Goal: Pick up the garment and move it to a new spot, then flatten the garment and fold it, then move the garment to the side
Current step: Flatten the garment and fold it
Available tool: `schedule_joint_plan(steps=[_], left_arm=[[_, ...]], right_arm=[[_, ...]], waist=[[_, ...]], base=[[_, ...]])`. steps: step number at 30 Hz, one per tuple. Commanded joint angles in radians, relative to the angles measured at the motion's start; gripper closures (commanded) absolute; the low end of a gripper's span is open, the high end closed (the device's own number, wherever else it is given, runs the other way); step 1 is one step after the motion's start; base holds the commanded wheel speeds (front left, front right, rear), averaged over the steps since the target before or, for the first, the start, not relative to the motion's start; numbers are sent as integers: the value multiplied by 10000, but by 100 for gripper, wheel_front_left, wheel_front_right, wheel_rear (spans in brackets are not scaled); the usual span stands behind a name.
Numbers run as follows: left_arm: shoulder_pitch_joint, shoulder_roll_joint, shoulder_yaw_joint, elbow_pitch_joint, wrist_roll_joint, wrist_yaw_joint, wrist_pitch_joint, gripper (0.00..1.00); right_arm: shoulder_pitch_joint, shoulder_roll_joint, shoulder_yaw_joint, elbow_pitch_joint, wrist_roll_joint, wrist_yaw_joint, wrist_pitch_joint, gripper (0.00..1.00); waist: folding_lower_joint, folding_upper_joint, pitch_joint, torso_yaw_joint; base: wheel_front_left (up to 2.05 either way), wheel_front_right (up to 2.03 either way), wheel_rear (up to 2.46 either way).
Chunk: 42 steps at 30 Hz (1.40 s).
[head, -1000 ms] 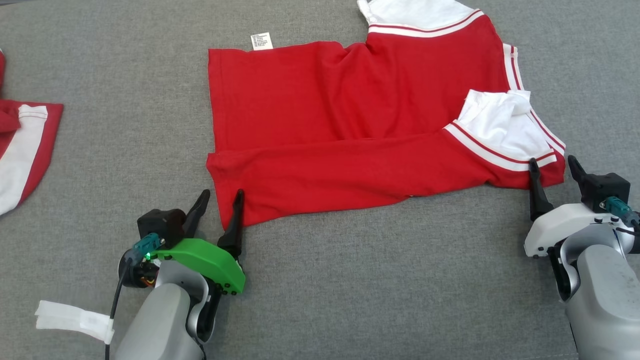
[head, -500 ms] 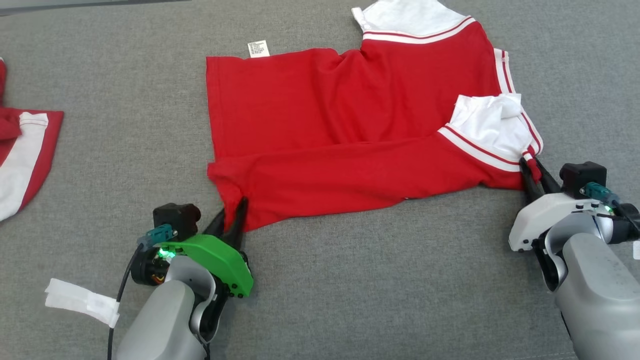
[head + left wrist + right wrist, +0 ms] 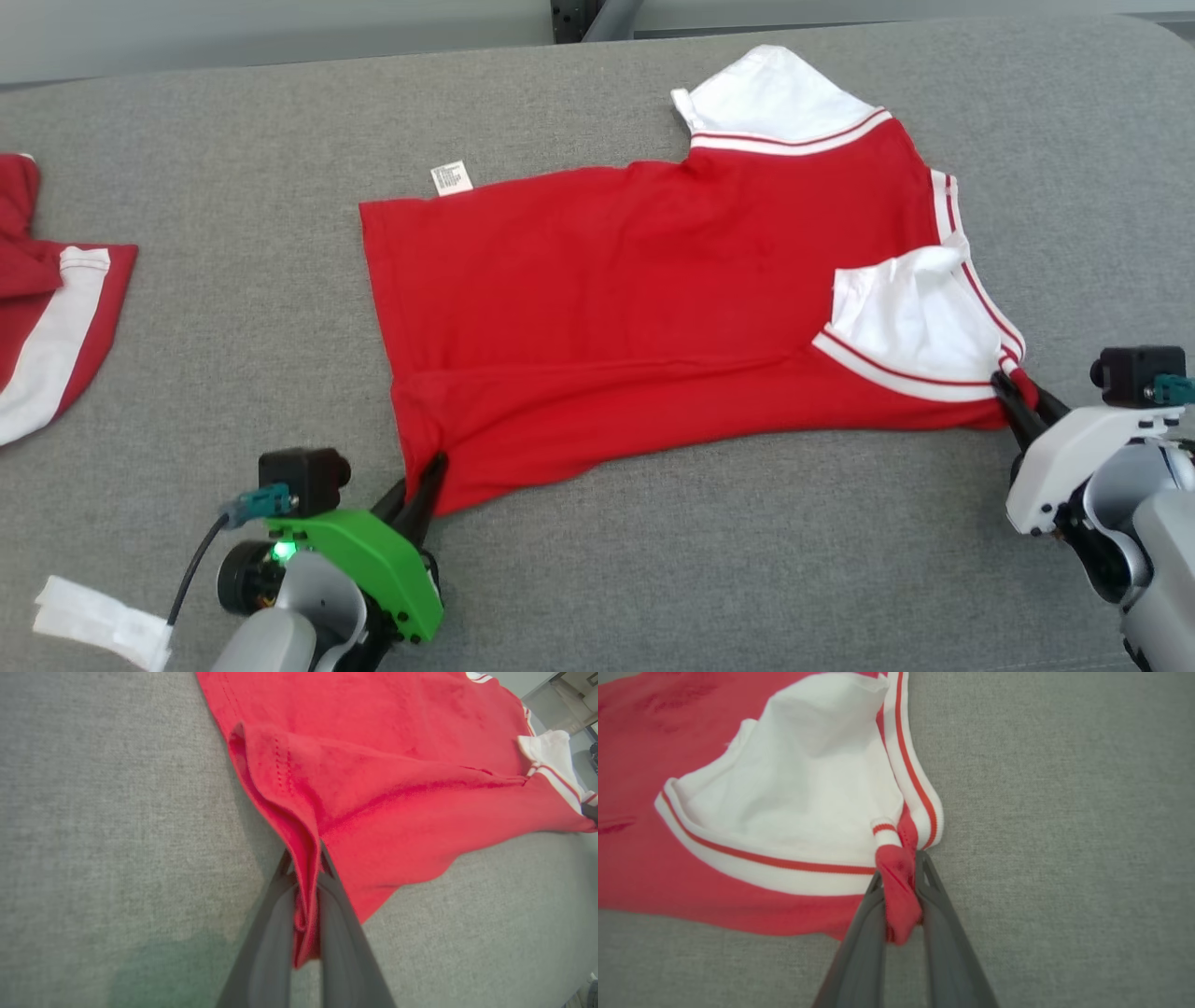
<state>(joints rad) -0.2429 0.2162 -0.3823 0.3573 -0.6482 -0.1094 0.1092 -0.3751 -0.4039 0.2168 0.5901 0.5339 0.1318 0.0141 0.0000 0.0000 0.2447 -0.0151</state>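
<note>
- Grey fabric surface (image 3: 653,579) carries the red garment (image 3: 607,308), spread flat with 1 long edge folded over.
- Left gripper (image 3: 428,467) sits at the garment's near-left hem corner, its 2 fingers clamped on that corner.
- Right gripper (image 3: 1010,385) sits at the garment's near-right corner, pinching bunched red cloth beside the white panel (image 3: 896,317).

Bare counter (image 3: 728,569) runs along the near side between the left pincer (image 3: 425,471) and the right pincer (image 3: 1018,397). The red garment (image 3: 607,308) covers the middle. A wide open lane separates it from a second garment (image 3: 56,317) at far left; a white strip (image 3: 93,611) lies near left.
</note>
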Motion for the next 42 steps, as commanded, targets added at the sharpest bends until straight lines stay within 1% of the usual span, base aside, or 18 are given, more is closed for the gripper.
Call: schedule_joint_plan(steps=[1,3,4,7,10,14,16,18,22,26,27,28,29,30,34,37,41,42], left_arm=[[380,171,103,-332,-199,156,179,100],[1019,357,127,-1096,-330,376,607,100],[1617,543,174,-1874,-521,618,978,100],[2366,847,222,-2974,-776,875,1504,100],[2827,1177,317,-3992,-871,1115,1984,100],[3103,1524,453,-4948,-1062,1304,2505,100],[3177,1640,472,-5117,-1097,1369,2629,100],[3208,1594,444,-5103,-1187,1355,2651,100],[3168,1600,341,-4799,-1112,1219,2600,100],[3128,1421,230,-4306,-1225,1107,2485,100],[3091,1370,271,-4214,-1182,1134,2383,90],[3061,1342,305,-4150,-1117,1177,2274,42],[3027,1344,320,-4059,-1061,1196,2194,0],[3000,1364,340,-4012,-1017,1207,2131,0],[2787,1585,505,-4144,-823,1334,2019,0],[2421,1753,735,-4499,-696,1445,2001,0],[1387,1954,868,-4626,-419,1554,2155,0],[996,1901,845,-4577,-358,1557,2199,0]], right_arm=[[389,-195,25,-302,189,-21,239,100],[932,-434,68,-1004,506,-21,768,100],[1434,-627,-71,-1664,710,-21,1185,100],[2084,-804,-410,-2627,866,-21,1699,100],[2552,-874,-974,-3474,796,-21,2123,100],[3006,-681,-1670,-4535,660,-21,2720,100],[3235,-511,-1847,-4937,617,-19,3032,100],[3441,-357,-1971,-5106,501,-19,3299,100],[3627,-78,-2094,-5146,310,-18,3507,100],[3692,191,-2081,-4916,174,-18,3648,100],[3642,234,-2113,-4861,115,-19,3634,100],[3575,276,-2147,-4810,63,-18,3603,70],[3516,286,-2166,-4764,33,-19,3589,42],[3486,258,-2165,-4765,19,-18,3632,0],[3296,-17,-2343,-5120,48,-16,3897,0],[2895,-247,-2659,-5741,146,-15,4121,0],[1836,-687,-2744,-6270,-113,-15,4496,0],[1464,-738,-2694,-6293,-143,-15,4589,0]], waist=[[0,0,-115,-107],[0,0,-156,-180],[0,0,-169,-232],[0,0,-141,-291],[0,0,-104,-304],[0,0,-27,-276],[0,0,22,-273],[0,0,74,-261],[0,0,144,-255],[0,0,222,-280],[0,0,243,-287],[0,0,263,-296],[0,0,291,-296],[0,0,319,-288],[0,0,492,-209],[0,0,760,-135],[0,0,1289,57],[0,0,1448,131]], base=[[0,0,0],[0,0,0],[0,0,0],[0,0,0],[0,0,0],[0,0,0],[0,0,0],[0,0,0],[0,0,0],[0,0,0],[0,0,0],[0,0,0],[0,0,0],[0,0,0],[0,0,0],[0,0,0],[0,0,0],[0,0,0]])
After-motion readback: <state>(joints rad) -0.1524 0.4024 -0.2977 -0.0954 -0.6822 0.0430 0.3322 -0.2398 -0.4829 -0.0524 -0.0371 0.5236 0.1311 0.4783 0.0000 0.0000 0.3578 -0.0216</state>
